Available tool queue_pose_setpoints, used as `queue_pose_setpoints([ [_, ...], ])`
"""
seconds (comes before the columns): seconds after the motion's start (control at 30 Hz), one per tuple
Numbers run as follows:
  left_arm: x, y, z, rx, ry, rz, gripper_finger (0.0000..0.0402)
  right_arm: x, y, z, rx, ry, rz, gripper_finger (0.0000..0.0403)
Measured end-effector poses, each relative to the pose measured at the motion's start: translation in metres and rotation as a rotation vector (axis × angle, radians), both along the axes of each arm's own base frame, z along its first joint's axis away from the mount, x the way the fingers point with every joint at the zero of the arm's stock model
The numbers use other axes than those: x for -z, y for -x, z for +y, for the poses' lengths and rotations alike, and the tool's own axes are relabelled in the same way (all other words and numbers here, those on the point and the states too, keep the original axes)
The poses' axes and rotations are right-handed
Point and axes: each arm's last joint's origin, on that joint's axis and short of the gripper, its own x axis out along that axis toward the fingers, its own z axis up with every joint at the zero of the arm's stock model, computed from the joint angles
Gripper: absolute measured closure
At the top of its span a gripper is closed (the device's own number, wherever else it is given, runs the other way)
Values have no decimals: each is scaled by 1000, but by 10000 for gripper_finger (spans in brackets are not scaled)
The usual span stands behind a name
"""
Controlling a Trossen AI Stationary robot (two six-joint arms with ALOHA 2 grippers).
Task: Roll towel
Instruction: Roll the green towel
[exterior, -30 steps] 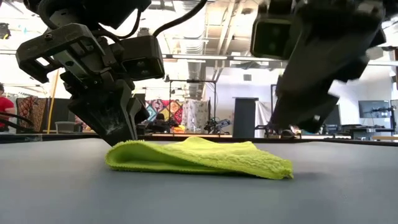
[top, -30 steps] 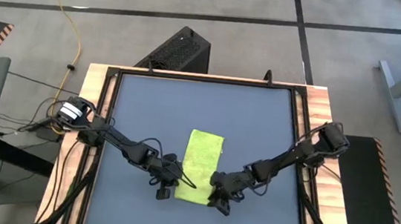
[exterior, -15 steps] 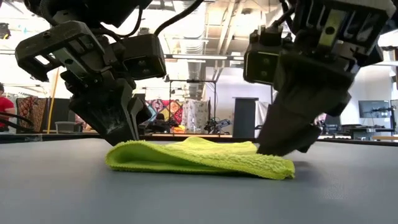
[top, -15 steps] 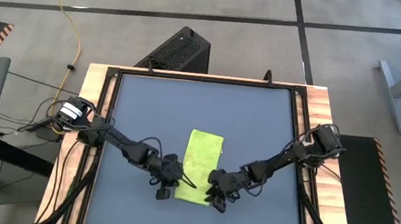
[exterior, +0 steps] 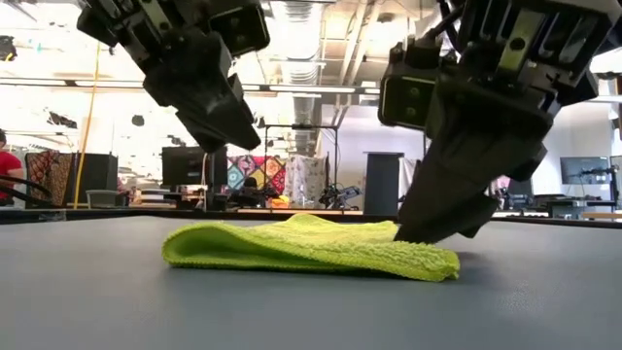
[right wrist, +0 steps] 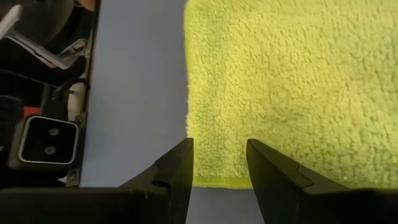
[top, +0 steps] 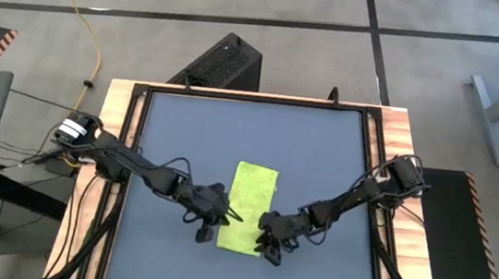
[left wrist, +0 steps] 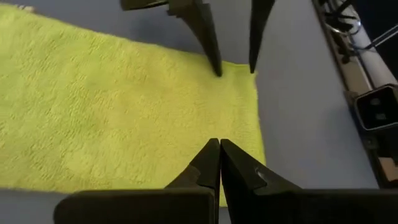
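Observation:
The lime yellow-green towel (top: 250, 205) lies flat on the grey table as a folded narrow rectangle, its length running from near to far; it also shows in the low view (exterior: 301, 251). My left gripper (exterior: 243, 139) is shut and empty, and hangs above the towel's near left part (left wrist: 217, 144). My right gripper (top: 264, 247) is open, and its fingertips are down at the towel's near right corner (right wrist: 219, 163). My right gripper's open fingertips (exterior: 428, 231) rest on top of the towel at its near right corner (right wrist: 199, 177), slanting down from the table's right. One fingertip is at the corner, the other farther along the right edge. The towel lies flat and is not pinched.
The grey table (top: 185, 133) is bare around the towel and has a black frame and wooden side rails (top: 399, 127). In the low view, the room beyond shows desks and a person in red at the far left (exterior: 8, 160).
My left gripper has risen from the towel's near left corner and now hangs clear above it. My right gripper has come down and toward the table's left onto the towel's near right corner. The towel has stayed flat.

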Motion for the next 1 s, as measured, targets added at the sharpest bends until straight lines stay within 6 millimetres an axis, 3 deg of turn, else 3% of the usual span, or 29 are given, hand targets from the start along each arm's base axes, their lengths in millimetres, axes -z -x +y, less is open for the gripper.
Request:
queue_pose_setpoints([
  [0.23,4,5,-12,116,-11,27,401,-17,2,-1,-55,8,-58,228],
  [0.53,9,8,-20,171,-33,44,394,-55,13,-7,-100,50,-133,228],
  [0.73,17,13,-25,290,-106,80,332,-64,24,4,-237,185,-207,228],
  [1.0,21,21,-47,468,-283,1,235,-40,30,30,-492,489,-326,228],
])
